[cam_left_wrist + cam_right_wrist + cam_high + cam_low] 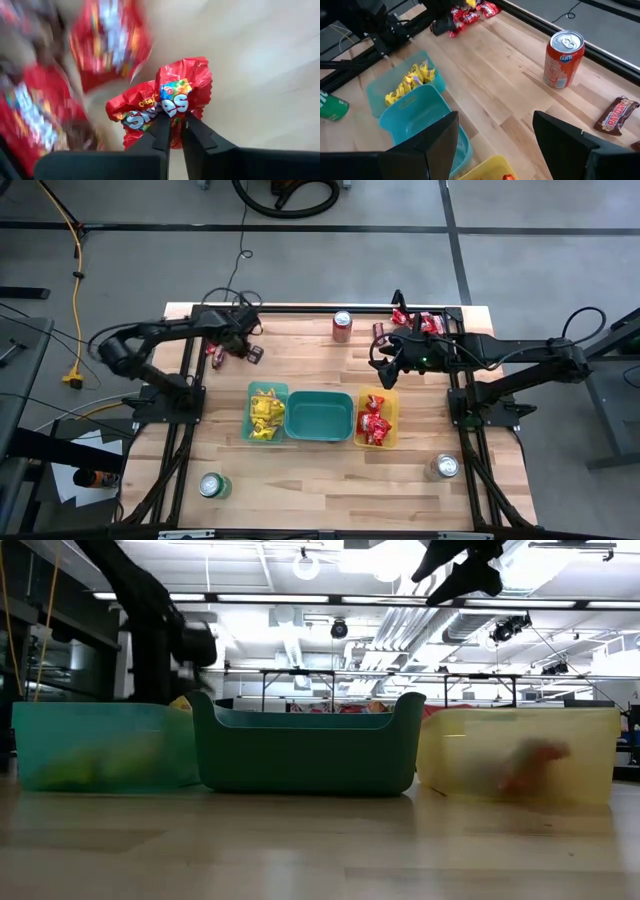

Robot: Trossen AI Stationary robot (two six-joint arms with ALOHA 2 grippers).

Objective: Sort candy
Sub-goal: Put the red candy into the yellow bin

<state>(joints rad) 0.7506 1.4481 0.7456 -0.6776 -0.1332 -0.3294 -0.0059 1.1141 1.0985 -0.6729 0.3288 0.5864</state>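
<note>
**Left gripper clamped on red packet at far-left candy pile**

The left gripper is seen at the far-left part of the pale wooden table, its two dark fingers clenched on a shiny red crinkled sweet packet. More red packets lie close around it, crowding that side; bare wood is shown on the other side.

The right gripper is held above the table's far-right part with fingers spread wide and nothing between them. An orange metal drink can stands just ahead of it, and a dark brown wrapped bar lies near the far edge.

Three plastic bins are lined across the centre: a light green one holding yellow packets, a teal one, and a yellow one holding red packets. Two further cans stand near the front edge, well apart.
</note>
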